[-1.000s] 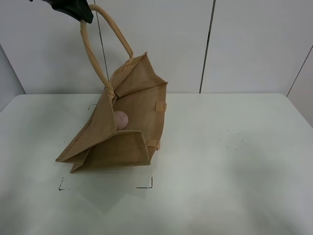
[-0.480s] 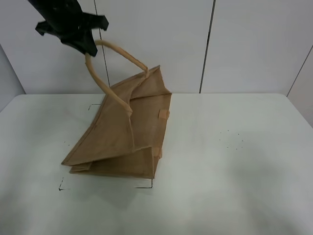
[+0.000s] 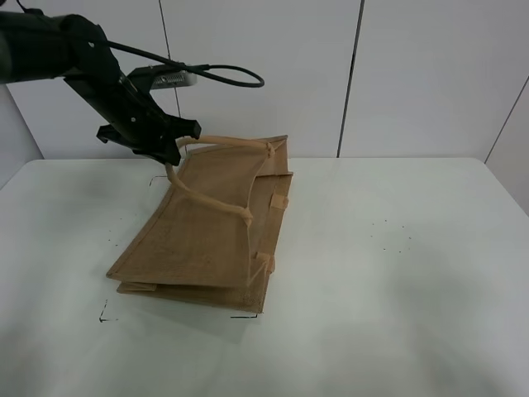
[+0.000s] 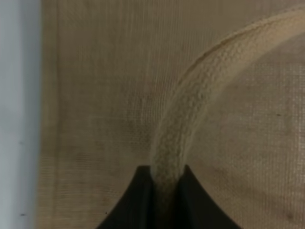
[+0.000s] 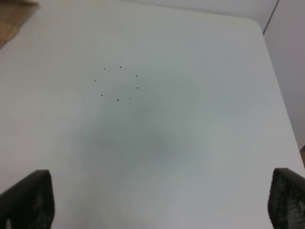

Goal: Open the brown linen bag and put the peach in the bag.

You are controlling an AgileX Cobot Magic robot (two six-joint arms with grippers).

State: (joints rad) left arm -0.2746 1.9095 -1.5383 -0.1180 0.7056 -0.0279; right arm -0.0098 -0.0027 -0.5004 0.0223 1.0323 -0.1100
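The brown linen bag [image 3: 202, 236] lies almost flat on the white table [image 3: 397, 314], its mouth toward the right. My left gripper [image 3: 171, 150] is shut on one light-tan loop handle [image 3: 223, 141] just above the bag's back left corner. In the left wrist view the fingers [image 4: 143, 195] pinch the handle [image 4: 186, 105] over the coarse weave of the bag [image 4: 95, 95]. The peach is hidden. My right gripper [image 5: 152, 200] is open and empty over bare table; it does not show in the exterior view.
A ring of small black dots [image 3: 390, 236] marks the table right of the bag and shows in the right wrist view [image 5: 116, 83]. Black corner marks [image 3: 103, 314] lie by the bag's front. A bag corner [image 5: 14, 14] shows in the right wrist view.
My left gripper has come down and forward with the handle. The bag has collapsed from propped open to nearly flat. The peach, visible inside one second ago, is now covered.
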